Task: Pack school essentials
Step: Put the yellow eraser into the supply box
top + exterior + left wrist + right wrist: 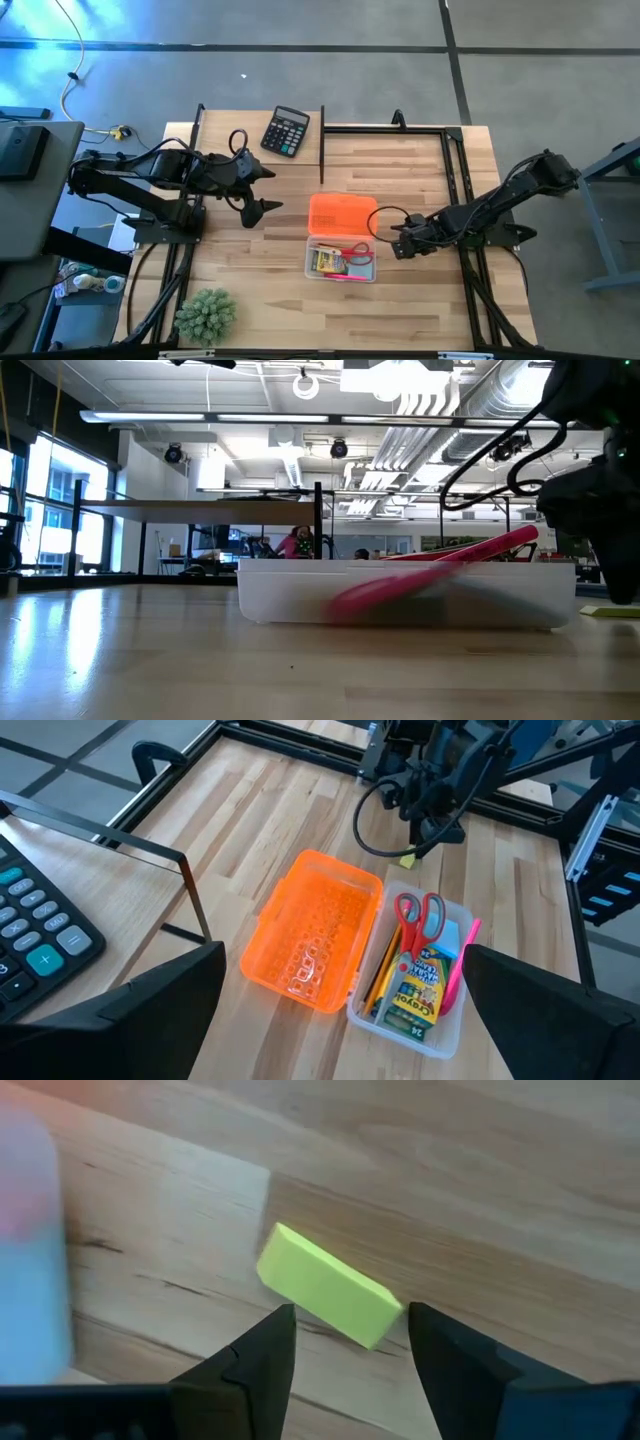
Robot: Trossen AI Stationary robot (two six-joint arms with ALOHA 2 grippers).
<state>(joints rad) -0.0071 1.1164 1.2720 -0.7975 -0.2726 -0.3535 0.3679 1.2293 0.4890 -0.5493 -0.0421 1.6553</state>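
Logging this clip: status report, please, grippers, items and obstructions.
Right gripper open, low over yellow eraser beside clear box. Left gripper open, waiting near calculator. Scissors, crayon pack boxed. No obstruction visible.

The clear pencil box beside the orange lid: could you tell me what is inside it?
Inside the clear pencil box lie the crayon pack, red-handled scissors, pencil, pink pen and light-blue note pad. Anything beneath them is hidden.

Non-task objects on the wooden table (270, 270).
Black calculator (285, 131) at upper centre; green spiky plant (206, 315) at lower left.
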